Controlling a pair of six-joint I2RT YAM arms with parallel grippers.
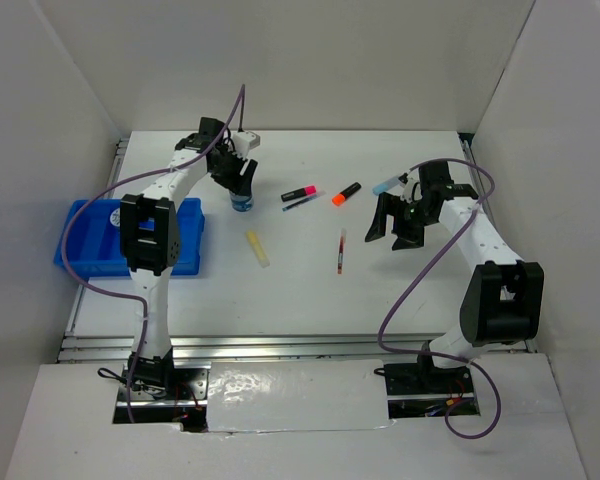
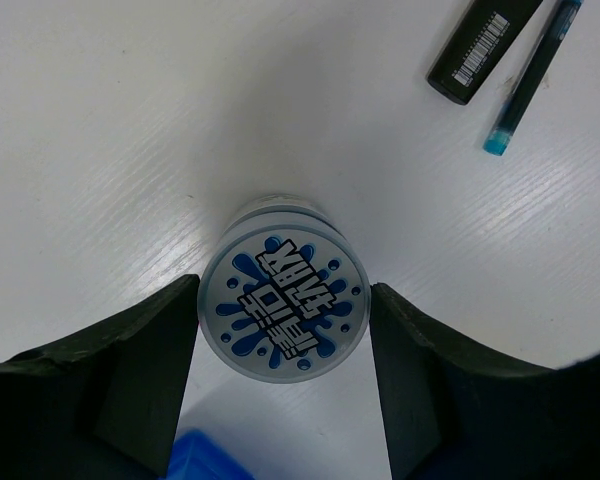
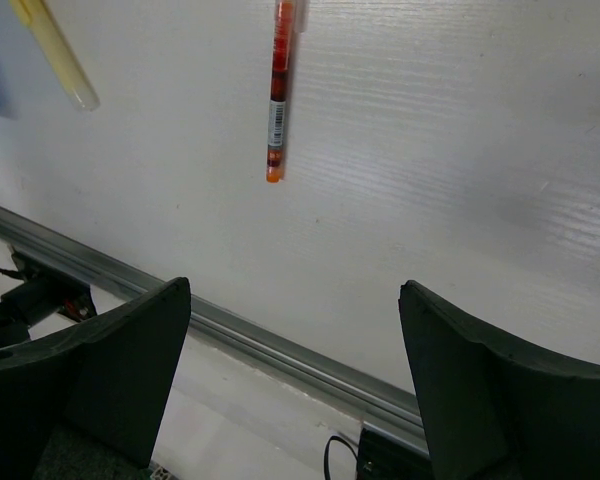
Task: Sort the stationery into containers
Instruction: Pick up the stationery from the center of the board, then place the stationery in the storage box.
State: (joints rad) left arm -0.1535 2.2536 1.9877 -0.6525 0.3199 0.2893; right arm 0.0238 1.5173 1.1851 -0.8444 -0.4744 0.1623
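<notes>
On the far-left desk [image 1: 280, 290], the blue-white tub [image 2: 283, 309] stands upright between the jaws of the left pincer [image 2: 283, 292]; contact cannot be confirmed. It is probably light, rigid and smooth: clamp its curved wall. The right pincer [image 3: 295, 380] is wide and empty.

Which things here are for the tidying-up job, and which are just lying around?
For the job:
bright blue plastic tray; round blue-white tub; pink marker; orange-black marker; pale yellow marker; light blue marker; thin red pen; thin dark pen.

Just there:
purple cables; metal rail along the table edge.
</notes>
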